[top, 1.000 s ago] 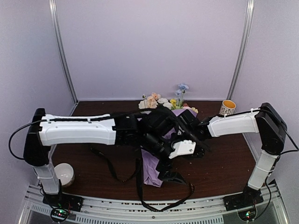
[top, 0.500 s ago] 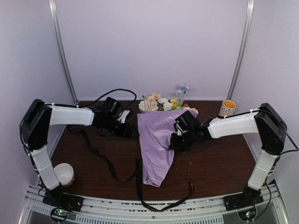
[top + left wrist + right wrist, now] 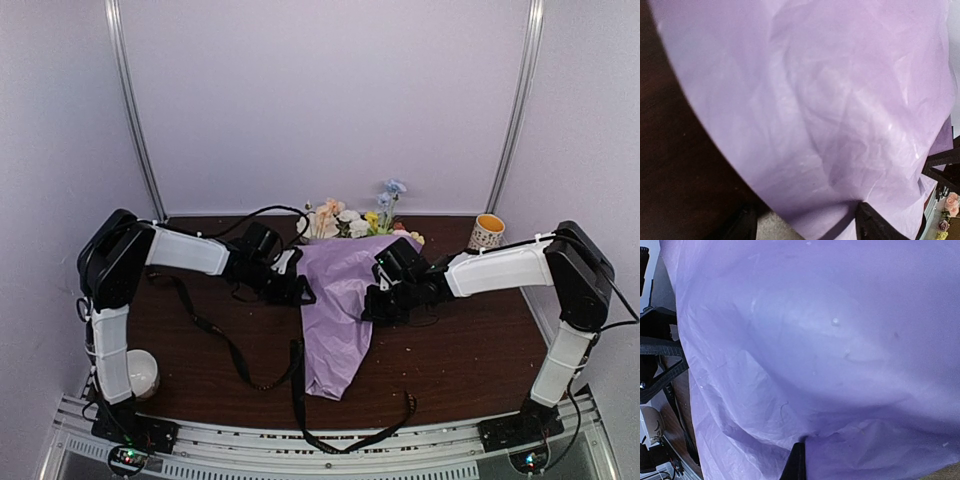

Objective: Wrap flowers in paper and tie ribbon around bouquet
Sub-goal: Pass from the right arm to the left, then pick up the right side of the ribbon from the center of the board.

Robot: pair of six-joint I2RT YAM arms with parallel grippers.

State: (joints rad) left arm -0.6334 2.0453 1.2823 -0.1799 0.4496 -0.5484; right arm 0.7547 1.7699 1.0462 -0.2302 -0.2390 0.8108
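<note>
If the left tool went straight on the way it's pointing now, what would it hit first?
The left tool points at the thin lilac paper sheet; it would likely meet that sheet's near edge first, though depth is unclear.

Left hand (image 3: 299, 291) swung back to the paper (image 3: 340, 310).

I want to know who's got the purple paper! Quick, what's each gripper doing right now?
Left gripper: open, straddling the edge of the paper.
Right gripper: closed, pinching the paper.
</note>
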